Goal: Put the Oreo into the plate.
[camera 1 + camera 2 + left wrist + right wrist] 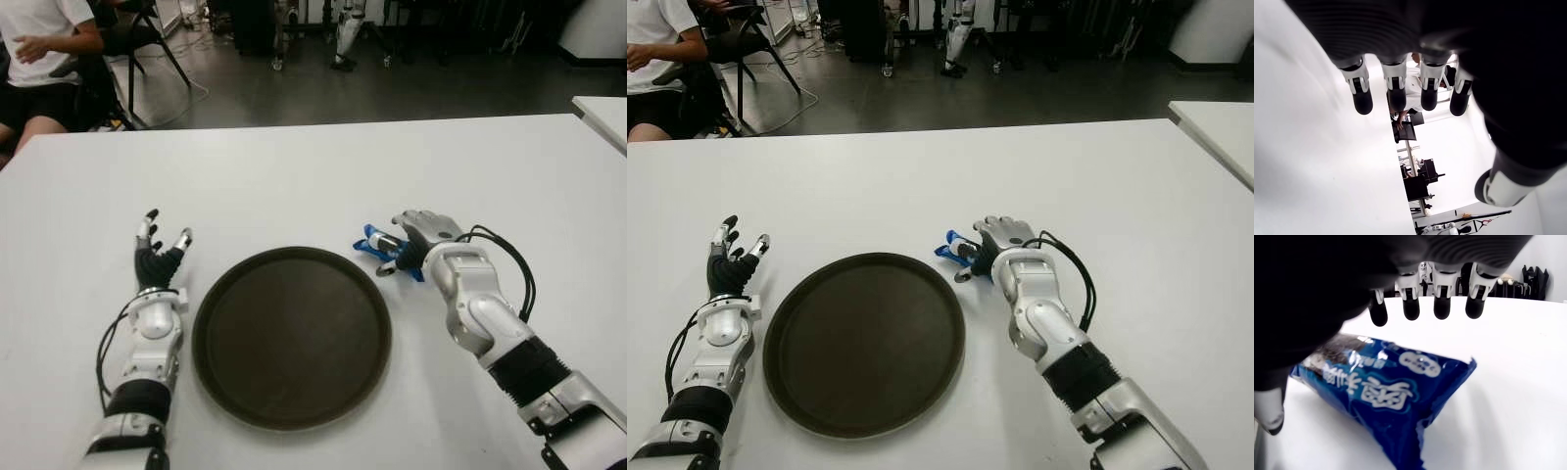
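The Oreo, a blue packet [1386, 391], lies flat on the white table just off the right rim of the round dark plate [292, 336]. My right hand [409, 243] hovers over the packet, palm down. Its fingers [1411, 303] reach past the packet's far side and its thumb stands beside the near end. None of them closes on the wrapper. In the left eye view only part of the packet shows from under the hand. My left hand [160, 245] shows left of the plate, fingers [1396, 93] spread and holding nothing. The plate holds nothing.
The white table [294, 176] stretches far behind the plate. A second white table's corner [602, 113] shows at the far right. A seated person [39, 59] and a black chair [147, 39] are beyond the table's far left edge.
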